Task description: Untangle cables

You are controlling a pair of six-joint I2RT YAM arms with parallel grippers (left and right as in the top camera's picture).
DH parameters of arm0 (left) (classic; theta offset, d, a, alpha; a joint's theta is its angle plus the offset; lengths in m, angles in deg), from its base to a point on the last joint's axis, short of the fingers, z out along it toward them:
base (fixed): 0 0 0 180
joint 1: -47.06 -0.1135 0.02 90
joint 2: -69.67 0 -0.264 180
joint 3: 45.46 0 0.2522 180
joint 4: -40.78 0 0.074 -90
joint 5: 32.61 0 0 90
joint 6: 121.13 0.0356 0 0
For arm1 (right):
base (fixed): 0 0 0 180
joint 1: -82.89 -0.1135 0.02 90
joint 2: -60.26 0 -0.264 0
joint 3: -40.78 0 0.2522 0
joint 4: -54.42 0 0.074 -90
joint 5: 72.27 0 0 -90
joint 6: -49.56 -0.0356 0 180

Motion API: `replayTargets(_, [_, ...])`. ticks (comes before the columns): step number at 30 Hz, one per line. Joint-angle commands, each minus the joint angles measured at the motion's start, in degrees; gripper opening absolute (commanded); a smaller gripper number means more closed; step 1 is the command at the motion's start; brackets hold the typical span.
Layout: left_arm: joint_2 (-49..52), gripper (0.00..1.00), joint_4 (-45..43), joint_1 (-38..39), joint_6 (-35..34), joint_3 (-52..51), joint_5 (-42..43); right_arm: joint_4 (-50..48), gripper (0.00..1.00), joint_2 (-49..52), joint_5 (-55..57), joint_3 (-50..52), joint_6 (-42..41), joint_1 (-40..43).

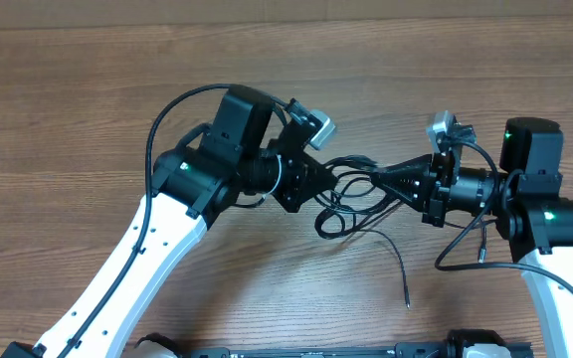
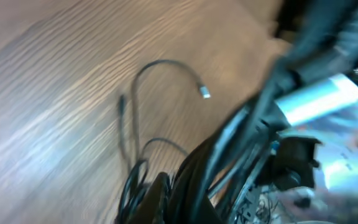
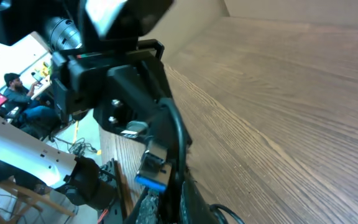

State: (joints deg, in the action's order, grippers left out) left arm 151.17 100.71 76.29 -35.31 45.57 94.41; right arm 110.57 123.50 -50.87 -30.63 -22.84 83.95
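Where the two arms meet over the middle of the wooden table (image 1: 88,109), the cables (image 1: 349,199) are seen as a loose knot of thin black loops. The knot lies between the left gripper (image 1: 314,189) and the right gripper (image 1: 376,178) and is touched by both tools.

From above, the fingers of the right gripper are seen drawn together to a narrow point, and a strand of the cables is pinched at that tip. The left gripper is pushed into the other side of the loops. Its fingers are hidden under its own dark body in the overhead view and are somewhat blurred in the left wrist view, but they are seen there to be pressed together.

One loose strand is trailed out of the knot toward the near edge of the table and is ended by a small plug (image 1: 407,301), well apart from both tools.

In the left wrist view, a curved strand with a silver plug (image 2: 204,93) is laid flat on the wood, and a bundle of loops is gathered at the bottom of the picture. In the right wrist view, the black housing of the left arm (image 3: 126,93) is seen close ahead, tilted above the table.
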Motion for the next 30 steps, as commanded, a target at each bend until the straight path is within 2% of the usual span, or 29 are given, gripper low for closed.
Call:
replayTargets(1, [1.01, 0.04, 4.66, -2.95, -15.13, -1.36, -28.48, -1.18, 0.04, -1.7, -4.55, -1.25, 0.15, 1.27])
replayTargets(3, [1.01, 0.04, 5.53, -2.95, -17.75, -1.36, -29.92, -1.2, 0.04, -1.7, -4.55, -1.25, 0.15, 1.27])
replayTargets(10, [1.01, 0.04, 4.94, -2.95, -17.33, -1.36, -26.73, -1.2, 0.04, -1.7, -4.39, -1.25, 0.15, 1.27])
replayTargets(12, [1.01, 0.04, 4.48, -2.93, -13.92, -1.36, -23.87, -1.2, 0.04, -1.7, -4.39, -1.25, 0.15, 1.27])
replayTargets(14, [1.01, 0.04, 3.28, -2.93, -7.3, -1.36, -17.11, -1.2, 0.05, -1.7, -4.37, -1.25, 0.15, 1.27])
replayTargets(15, [1.01, 0.04, 2.62, -2.93, 0.11, -1.36, -9.7, -1.2, 0.1, -1.7, -4.37, -1.25, 0.15, 1.27])
replayTargets(18, [1.01, 0.05, 3.21, -2.93, 13.31, -1.36, 3.04, -1.22, 0.25, -1.7, -3.32, -1.25, 0.17, 1.27])
replayTargets(19, [1.01, 0.04, 4.09, -2.93, 19.58, -1.36, 8.48, -1.18, 0.32, -1.7, -2.03, -1.25, 0.17, 1.27])
replayTargets(20, [1.01, 0.04, 4.68, -2.93, 22.6, -1.36, 10.62, -1.2, 0.4, -1.7, -0.63, -1.25, 0.2, 1.27])
replayTargets(21, [1.01, 0.04, 5.07, -2.93, 24.85, -1.36, 12.11, -1.18, 0.53, -1.7, 0.9, -1.25, 0.2, 1.27])
replayTargets(22, [1.01, 0.04, 5.75, -2.95, 27.63, -1.36, 14.1, -1.18, 0.71, -1.7, 4.04, -1.25, 0.2, 1.27])
replayTargets(26, [1.01, 0.04, 7.65, -2.95, 32.06, -1.36, 15.37, -1.16, 0.8, -1.7, 11.23, -1.25, 0.17, 1.27])
replayTargets(30, [1.01, 0.04, 10.1, -2.93, 38.56, -1.36, 19.52, -0.74, 0.87, -1.7, 11.98, -1.25, 0.17, 1.25])
